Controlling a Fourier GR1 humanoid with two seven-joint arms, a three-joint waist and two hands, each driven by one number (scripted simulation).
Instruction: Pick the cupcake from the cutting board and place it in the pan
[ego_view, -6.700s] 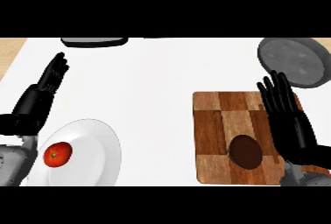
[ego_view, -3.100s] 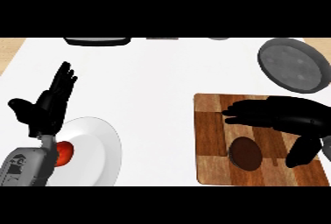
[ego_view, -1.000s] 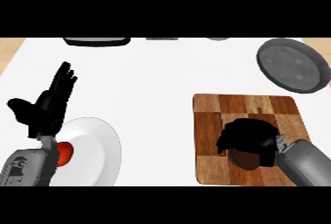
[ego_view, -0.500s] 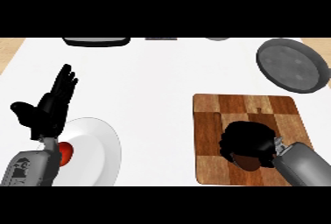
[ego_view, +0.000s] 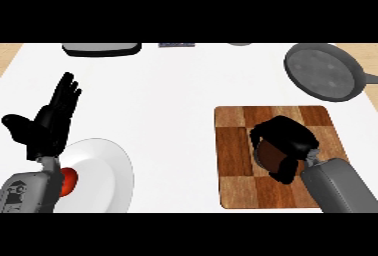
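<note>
A dark brown cupcake (ego_view: 270, 154) rests on the wooden cutting board (ego_view: 235, 150) at the right of the counter. My right hand (ego_view: 288, 137) lies over it, fingers and thumb curled round it, hiding part of it. The grey round pan (ego_view: 322, 71) sits at the far right, beyond the board, with its handle pointing right. My left hand (ego_view: 48, 122) stands open at the left edge, fingers up, resting.
A white plate (ego_view: 103, 172) with a red fruit (ego_view: 68, 181) lies at the near left, partly behind my left forearm. A grey tray (ego_view: 101, 48) and small dark items line the far edge.
My right hand came down from beside the board onto the cupcake and curled round it. In the last half second it has shifted slightly. The left hand has stayed put.
</note>
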